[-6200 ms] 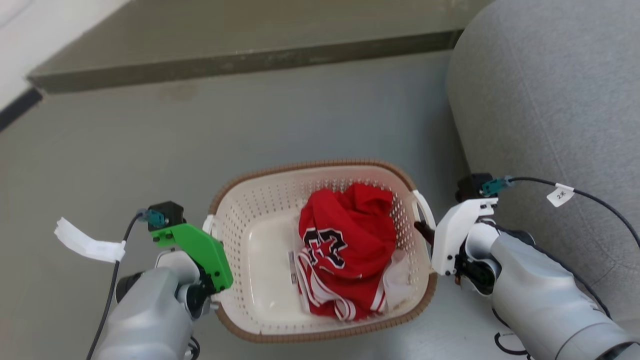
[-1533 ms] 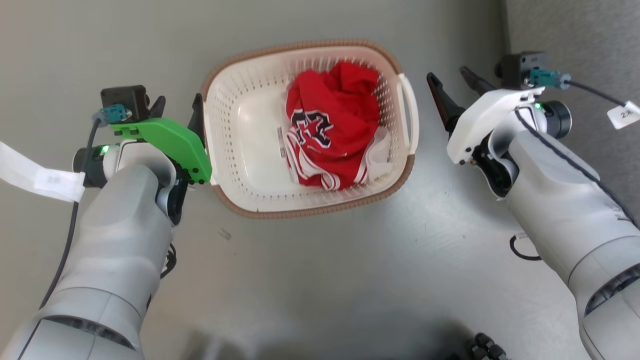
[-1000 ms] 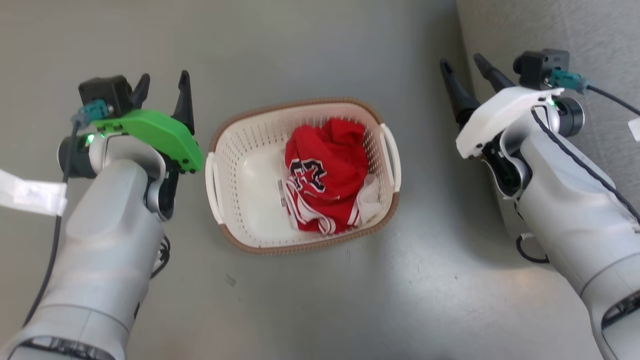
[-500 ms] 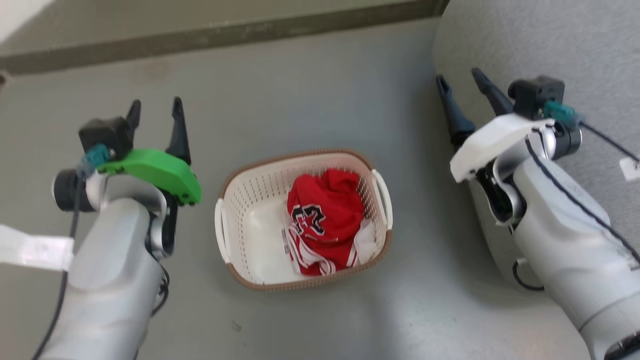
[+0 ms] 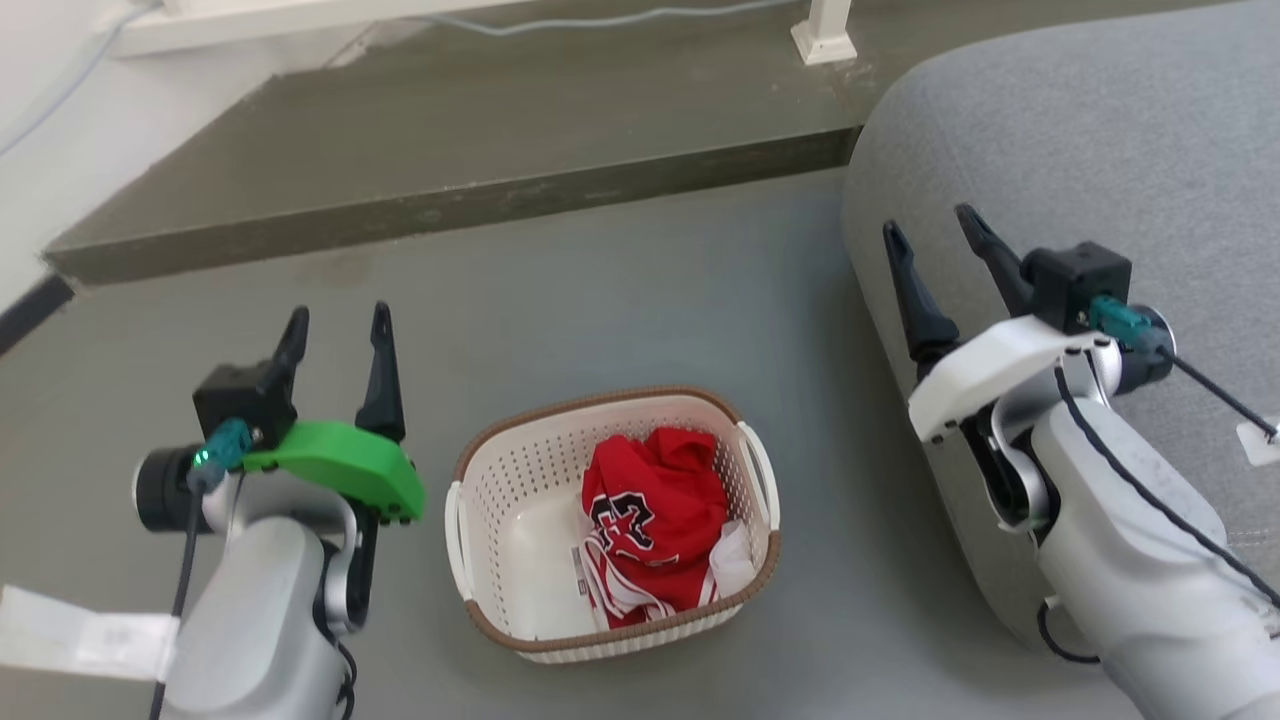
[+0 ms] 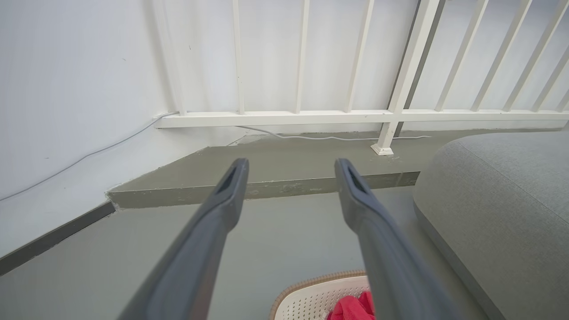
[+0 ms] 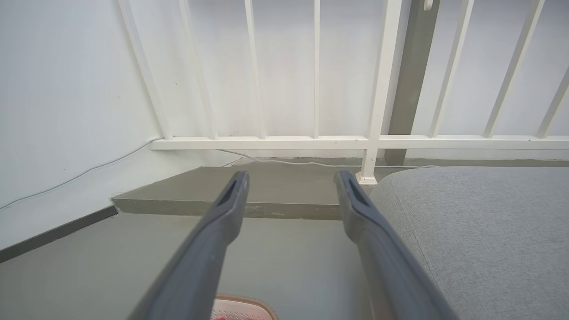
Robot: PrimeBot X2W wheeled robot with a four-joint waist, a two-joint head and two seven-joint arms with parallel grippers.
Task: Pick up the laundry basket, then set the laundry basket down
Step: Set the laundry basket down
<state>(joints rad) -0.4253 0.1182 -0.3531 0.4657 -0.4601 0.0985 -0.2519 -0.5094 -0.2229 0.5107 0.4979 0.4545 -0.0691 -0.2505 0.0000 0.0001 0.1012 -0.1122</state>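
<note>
the laundry basket (image 5: pixel 505 500) stands on the floor (image 5: pixel 620 290), out in the open. it is nearer the sofa-side edge than the wall-side edge, and well short of the step (image 5: pixel 450 190) along the far edge. we judge it set down. the left gripper (image 5: pixel 338 325) and the right gripper (image 5: pixel 928 240) are both well apart from it, one to each side, jaws spread wide and holding nothing.

what could go wrong from here is mostly a matter of the arms. if either one swings inward or drops, a long finger could hook a loop handle (image 5: pixel 764 478) or the brown rim (image 5: pixel 590 399) and drag or tip the basket. the right arm (image 5: pixel 1120 530) is close against the grey sofa (image 5: pixel 1080 150), so a turn of the waist could rub it along the fabric. its dangling paper tag (image 5: pixel 1257 432) could snag there too. should we lift again, the red jersey (image 5: pixel 652 495) is heaped toward the sofa side, so the load would likely pull unevenly.

we cannot tell whether the right arm touches the sofa. nor can we tell whether the basket's base sits flat, since its walls hide it. what lies under the jersey is covered, apart from some white cloth (image 5: pixel 735 560). the label (image 5: pixel 581 565) beside it is too small to read. in both wrist views the bottom edge cuts the basket off, leaving only a part of it in sight.
</note>
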